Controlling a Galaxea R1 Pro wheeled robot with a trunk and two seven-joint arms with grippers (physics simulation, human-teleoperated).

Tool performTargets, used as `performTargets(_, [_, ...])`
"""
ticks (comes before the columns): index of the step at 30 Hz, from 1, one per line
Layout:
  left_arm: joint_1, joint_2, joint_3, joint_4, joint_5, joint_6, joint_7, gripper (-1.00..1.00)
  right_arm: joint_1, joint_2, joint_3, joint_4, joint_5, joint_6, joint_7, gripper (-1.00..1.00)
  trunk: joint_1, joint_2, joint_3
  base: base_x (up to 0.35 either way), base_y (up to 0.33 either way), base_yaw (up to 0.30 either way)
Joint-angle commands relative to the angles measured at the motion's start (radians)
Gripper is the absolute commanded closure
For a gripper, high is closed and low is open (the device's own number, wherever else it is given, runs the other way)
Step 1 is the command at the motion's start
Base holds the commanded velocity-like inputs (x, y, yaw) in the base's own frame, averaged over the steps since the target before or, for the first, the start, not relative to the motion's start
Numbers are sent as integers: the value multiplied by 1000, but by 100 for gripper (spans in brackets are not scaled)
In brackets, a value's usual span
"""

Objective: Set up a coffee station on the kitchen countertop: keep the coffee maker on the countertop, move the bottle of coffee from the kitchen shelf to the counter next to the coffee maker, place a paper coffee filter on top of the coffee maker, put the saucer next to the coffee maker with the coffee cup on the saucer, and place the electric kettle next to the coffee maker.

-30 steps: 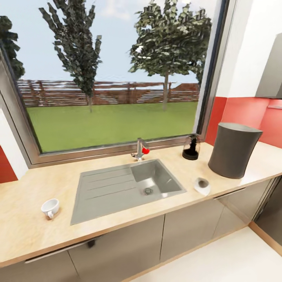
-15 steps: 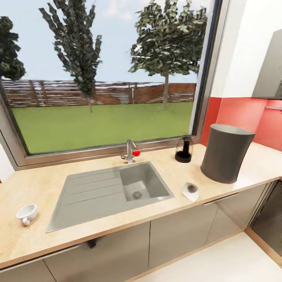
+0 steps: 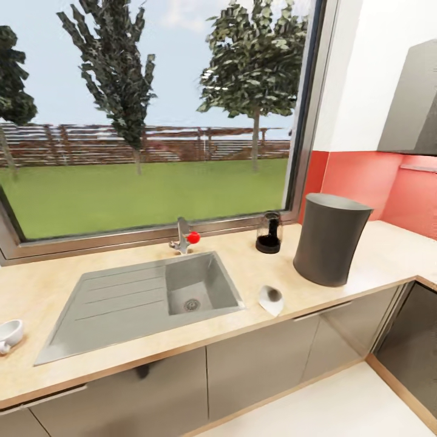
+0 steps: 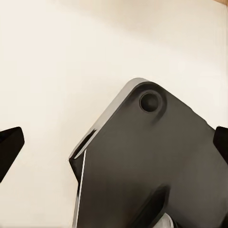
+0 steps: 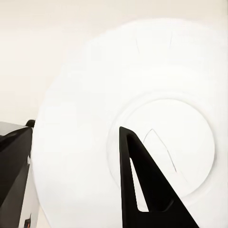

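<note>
The charcoal coffee maker [image 3: 331, 238] stands on the beige kitchen countertop [image 3: 376, 258] at the right. Just left of it, by the window, is the glass electric kettle [image 3: 268, 232]. A small white cone, apparently the paper coffee filter [image 3: 271, 300], lies near the counter's front edge. The white coffee cup [image 3: 9, 334] sits at the far left. In the right wrist view the white saucer [image 5: 95, 109] is edge-held, with my right gripper [image 5: 124, 137] shut on it. My left gripper [image 4: 114, 142] is open and holds nothing. The bottle of coffee is out of view.
A steel sink [image 3: 109, 303] with a drainboard and a red-knobbed faucet [image 3: 182, 237] sits in the counter under a big window. Dark grey cabinet fronts [image 3: 261, 364] run below. A red backsplash [image 3: 364, 182] and wall cabinet [image 3: 413, 103] are at the right. Pale floor [image 3: 340, 406] lies ahead.
The whole head view has slid left, so the camera has moved rightward. The cup is now at the left edge. Nothing on the counter has moved itself.
</note>
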Motion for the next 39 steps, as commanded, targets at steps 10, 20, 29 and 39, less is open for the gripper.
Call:
performTargets(10, [1,0,0,-2,9,0,-4,-100,-1,0,-9,3,4,-5,3,100,0,-1,-1,1,-317,38])
performTargets(20, [1,0,0,-2,9,-1,-4,-100,-1,-1,-9,3,4,-5,3,100,0,-1,-1,0,-320,96])
performTargets(29, [1,-1,-1,-2,3,-2,-4,-100,-1,-2,-9,3,5,5,3,100,0,-1,-1,0,-321,3])
performTargets(39, [1,-2,-1,-2,3,-3,-4,-100,-1,-1,-8,2,5,15,2,100,0,-1,-1,0,-322,0])
